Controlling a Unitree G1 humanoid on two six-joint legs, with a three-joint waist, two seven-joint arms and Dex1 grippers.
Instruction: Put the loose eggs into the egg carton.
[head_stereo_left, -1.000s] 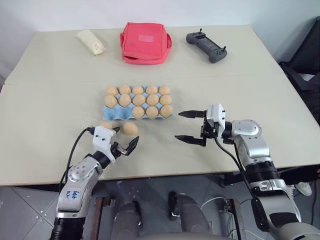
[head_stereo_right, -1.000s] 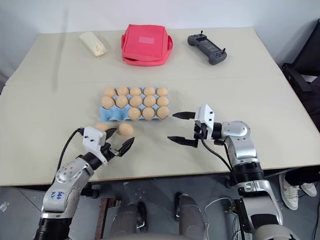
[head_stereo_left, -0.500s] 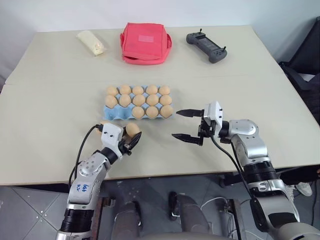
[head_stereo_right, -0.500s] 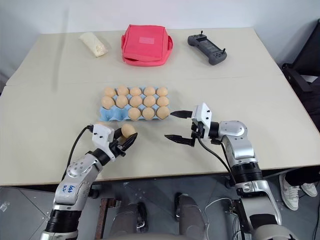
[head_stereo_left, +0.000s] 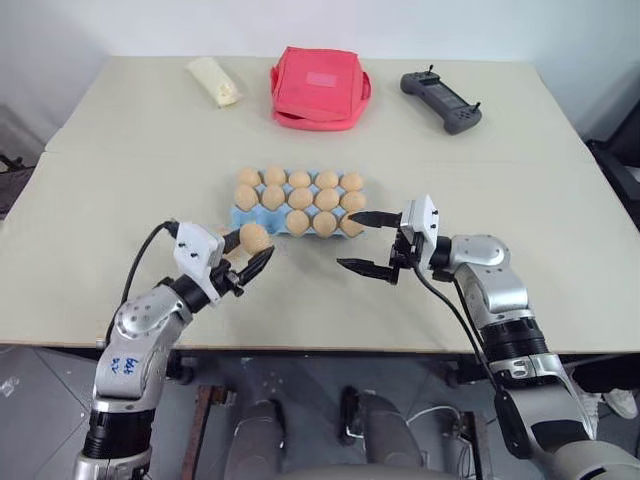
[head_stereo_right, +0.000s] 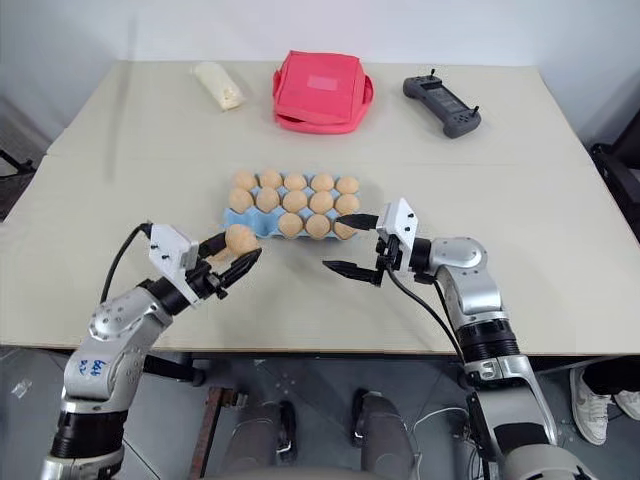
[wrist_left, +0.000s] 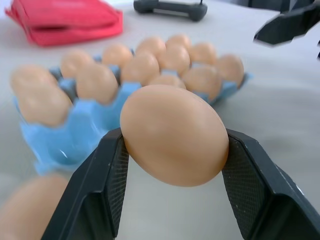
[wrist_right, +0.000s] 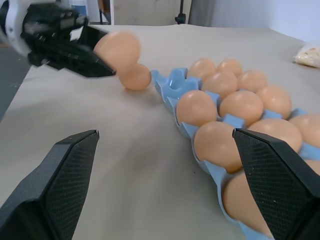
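Observation:
My left gripper (head_stereo_left: 250, 252) is shut on a tan-brown egg (wrist_left: 172, 132) and holds it above the table, just short of the front left corner of the light blue egg carton (head_stereo_left: 250, 218). The carton holds several eggs, and its front left cups show bare. A second loose egg (wrist_right: 135, 76) lies on the table beside that corner, behind the held one. My right gripper (head_stereo_left: 348, 240) stands wide open and level at the carton's front right corner, pointing toward the left gripper, with nothing between its fingers.
At the back of the table are a red fabric bag (head_stereo_left: 320, 85), a black controller (head_stereo_left: 442, 100) to its right and a white packet (head_stereo_left: 215, 80) to its left. The table's front edge (head_stereo_left: 320, 350) runs just below both grippers.
My left gripper has closed on one of the two loose eggs and lifted it off the table. The right gripper has stayed open and moved a little to the left. The camera view has shifted.

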